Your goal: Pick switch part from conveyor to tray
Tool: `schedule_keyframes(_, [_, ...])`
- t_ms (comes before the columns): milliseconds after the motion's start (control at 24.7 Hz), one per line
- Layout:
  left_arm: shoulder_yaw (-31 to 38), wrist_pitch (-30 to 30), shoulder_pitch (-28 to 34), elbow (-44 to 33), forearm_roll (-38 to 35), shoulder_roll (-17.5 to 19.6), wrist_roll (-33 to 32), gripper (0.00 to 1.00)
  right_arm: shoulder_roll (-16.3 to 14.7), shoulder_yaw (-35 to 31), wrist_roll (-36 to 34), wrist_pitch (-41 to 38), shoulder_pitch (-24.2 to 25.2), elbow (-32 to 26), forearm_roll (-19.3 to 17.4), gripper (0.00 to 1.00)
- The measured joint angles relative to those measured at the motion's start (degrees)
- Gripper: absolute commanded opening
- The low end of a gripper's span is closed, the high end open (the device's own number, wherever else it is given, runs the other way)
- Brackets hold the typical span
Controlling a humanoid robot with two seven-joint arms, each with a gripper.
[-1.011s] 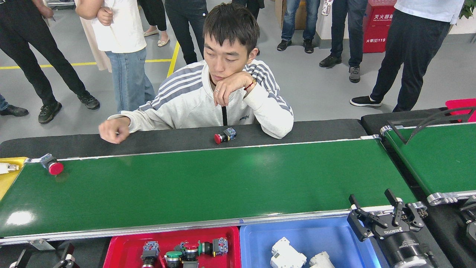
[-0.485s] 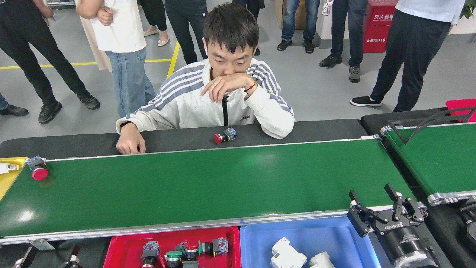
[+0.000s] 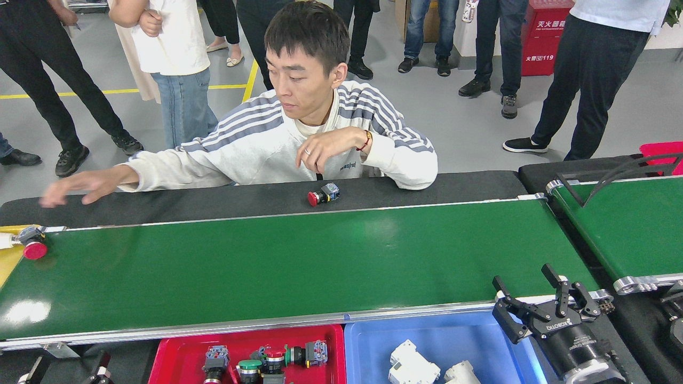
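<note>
On the conveyor (image 3: 299,261) lies one switch part (image 3: 32,246); right gripper (image 3: 533,290) jaws wide.

Person in white striped sweatshirt (image 3: 277,144) leans on black padded ledge (image 3: 453,185) — one arm stretched far out along it. Bystanders' legs (image 3: 581,80) on grey floor (image 3: 453,128) behind, yellow floor line (image 3: 248,85), red box (image 3: 547,37). Second green belt (image 3: 635,224) at right — seen only in part.
</note>
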Motion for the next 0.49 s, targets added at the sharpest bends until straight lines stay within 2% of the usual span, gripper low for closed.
schedule_keyframes(485, [1.0,0.0,0.0,0.4,0.0,0.6,0.0,1.0,-0.1,0.0,0.0,-0.1,-0.2,0.1,0.0,0.99])
